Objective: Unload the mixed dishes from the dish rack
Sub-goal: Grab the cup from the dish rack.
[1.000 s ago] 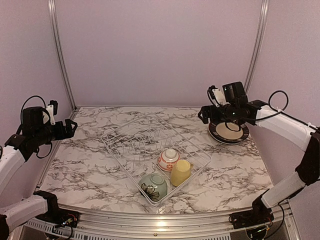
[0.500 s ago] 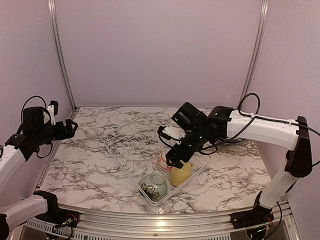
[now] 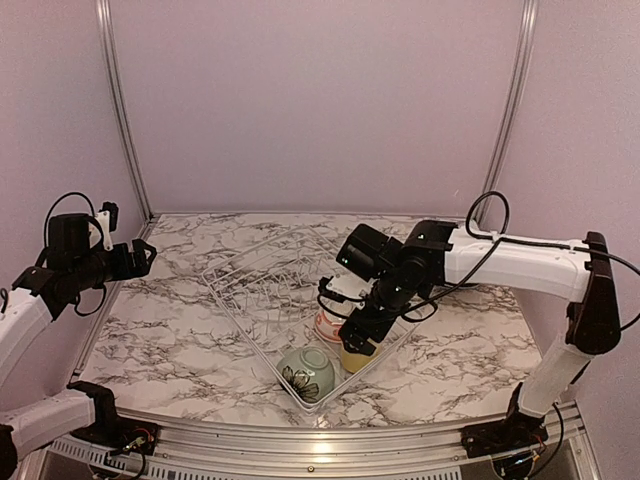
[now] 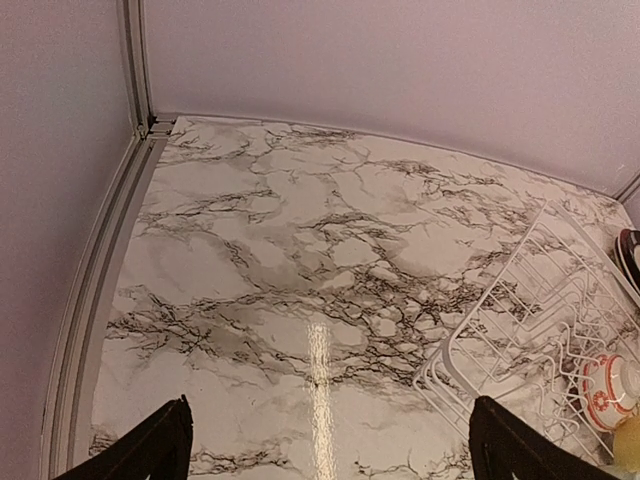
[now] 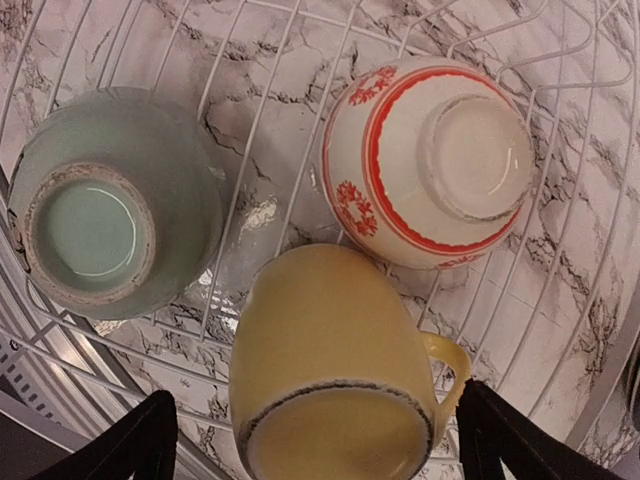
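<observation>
Cup (image 5: 335, 370) lies in rack (image 3: 258, 282); bowl (image 5: 110, 200) left; second bowl (image 5: 430, 160) behind.

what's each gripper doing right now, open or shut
Left gripper: open, holding nothing.
Right gripper: open, empty, over the yellow ceramic cup in the white wire rack.

Top external camera: fixed high behind the arm bases, facing forward and down. It is distant and covers the whole bench (image 3: 170, 340) to the rear wall (image 3: 320, 100).

Left wrist camera: at the bench's left side, angled obliquely down and across. The left fingers (image 4: 150, 450) frame the lower corners, and the dish rack (image 4: 520, 330) sits at the right edge.

Right wrist camera: close above the rack's near corner, facing straight down between the right fingers (image 5: 130, 450).

All three views share the small red-patterned white bowl (image 5: 430, 160) and the yellow cup (image 5: 320, 350).
</observation>
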Motion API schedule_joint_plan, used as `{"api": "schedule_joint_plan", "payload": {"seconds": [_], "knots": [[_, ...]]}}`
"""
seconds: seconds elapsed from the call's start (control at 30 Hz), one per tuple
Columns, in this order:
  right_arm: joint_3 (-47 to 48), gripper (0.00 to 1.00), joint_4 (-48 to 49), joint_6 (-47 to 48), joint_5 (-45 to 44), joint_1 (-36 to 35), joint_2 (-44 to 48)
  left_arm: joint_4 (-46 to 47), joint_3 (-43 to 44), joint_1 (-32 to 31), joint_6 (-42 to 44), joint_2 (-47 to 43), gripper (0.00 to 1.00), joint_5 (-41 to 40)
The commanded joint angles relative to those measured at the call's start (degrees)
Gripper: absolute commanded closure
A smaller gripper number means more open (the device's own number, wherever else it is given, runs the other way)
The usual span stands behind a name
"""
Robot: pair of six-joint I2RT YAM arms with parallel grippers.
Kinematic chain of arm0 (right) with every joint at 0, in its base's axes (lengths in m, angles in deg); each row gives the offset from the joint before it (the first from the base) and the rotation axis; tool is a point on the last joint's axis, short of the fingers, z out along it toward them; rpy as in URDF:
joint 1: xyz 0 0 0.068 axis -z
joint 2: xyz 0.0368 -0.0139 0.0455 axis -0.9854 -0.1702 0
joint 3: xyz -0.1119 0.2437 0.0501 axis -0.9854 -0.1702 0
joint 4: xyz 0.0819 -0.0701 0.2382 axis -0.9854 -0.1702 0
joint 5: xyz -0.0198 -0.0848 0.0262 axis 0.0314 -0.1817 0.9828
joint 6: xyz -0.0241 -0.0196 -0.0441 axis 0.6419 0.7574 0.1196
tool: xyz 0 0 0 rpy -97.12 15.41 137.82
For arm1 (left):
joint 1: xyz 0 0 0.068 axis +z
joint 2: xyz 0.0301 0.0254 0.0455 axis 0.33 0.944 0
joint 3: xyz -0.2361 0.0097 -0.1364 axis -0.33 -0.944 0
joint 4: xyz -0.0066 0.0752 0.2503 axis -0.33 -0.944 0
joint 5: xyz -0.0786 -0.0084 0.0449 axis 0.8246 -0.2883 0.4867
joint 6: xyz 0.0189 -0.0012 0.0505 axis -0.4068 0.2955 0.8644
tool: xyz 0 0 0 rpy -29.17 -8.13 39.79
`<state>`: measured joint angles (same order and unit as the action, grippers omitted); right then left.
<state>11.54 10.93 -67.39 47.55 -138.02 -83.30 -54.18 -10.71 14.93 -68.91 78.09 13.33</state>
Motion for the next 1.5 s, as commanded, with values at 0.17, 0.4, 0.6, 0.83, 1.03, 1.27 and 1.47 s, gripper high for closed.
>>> {"api": "schedule_joint_plan", "payload": {"seconds": [0.17, 0.4, 0.6, 0.83, 1.03, 1.27, 1.47], "knots": [[-0.27, 0.15, -1.09, 0.63, -4.36, -1.94, -4.16, -0.97, 0.71, 0.12, 0.79, 0.61, 0.01, -0.29], [-2.24, 0.20, 1.62, 0.95, -4.90, -1.94, -4.28, -1.03, 0.72, 0.11, 0.75, 0.68, 0.01, -0.20], [-2.70, 0.19, 1.95, 0.95, -5.97, -1.94, -5.23, -1.04, 0.73, 0.12, 0.78, 0.49, 0.01, -0.27], [-2.82, 0.32, 1.94, 0.18, -8.19, -1.88, -6.39, -1.06, 0.69, 0.12, 0.68, 0.27, 0.01, -0.27], [-3.81, 0.48, 3.50, -1.77, -9.45, -0.70, -6.90, -1.10, 0.53, 0.12, 0.68, 0.30, 0.01, -0.27], [-3.82, 0.62, 8.15, -6.60, -5.52, 4.50, -2.87, -1.19, 0.67, 0.10, 0.71, 0.39, 0.01, -0.53], [0.11, 0.60, 6.76, -13.43, -4.74, 4.84, -7.13, -1.19, 0.64, 0.11, 0.69, 0.58, 0.01, -0.68]]}}
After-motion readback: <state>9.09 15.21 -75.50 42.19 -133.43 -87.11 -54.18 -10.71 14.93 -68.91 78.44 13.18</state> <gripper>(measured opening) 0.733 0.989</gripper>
